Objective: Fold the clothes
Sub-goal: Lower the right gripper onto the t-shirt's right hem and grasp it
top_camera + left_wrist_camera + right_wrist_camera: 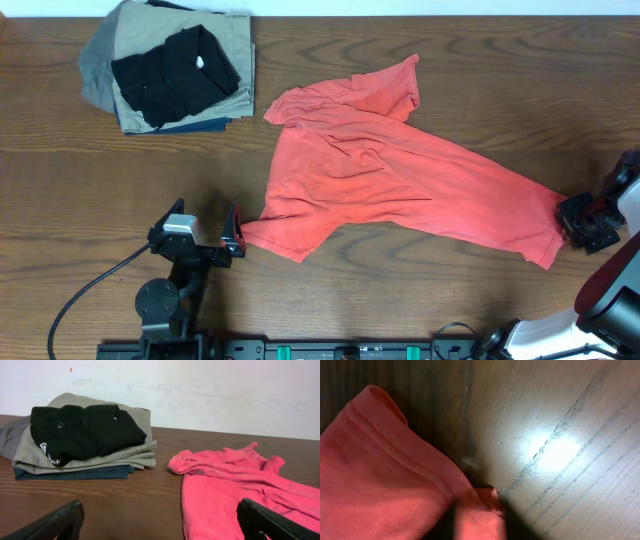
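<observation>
The clothes, a coral-red T-shirt (380, 170), lie spread and wrinkled on the wooden table (450, 60), one sleeve pointing to the back. My left gripper (235, 232) sits at the shirt's front-left corner. In the left wrist view it (160, 515) is open wide, with the shirt (225, 490) reaching in front of its right finger (260, 517) and bare wood between the fingers. My right gripper (570, 222) is at the shirt's far right hem corner. The right wrist view shows a fold of the shirt (385, 485) pinched between the dark fingers of that gripper (477, 515).
A stack of folded garments (170, 70), black on khaki, grey and navy, stands at the back left; it also shows in the left wrist view as a stack (85, 435) near the wall. A black cable (90, 285) runs from the left arm's wrist.
</observation>
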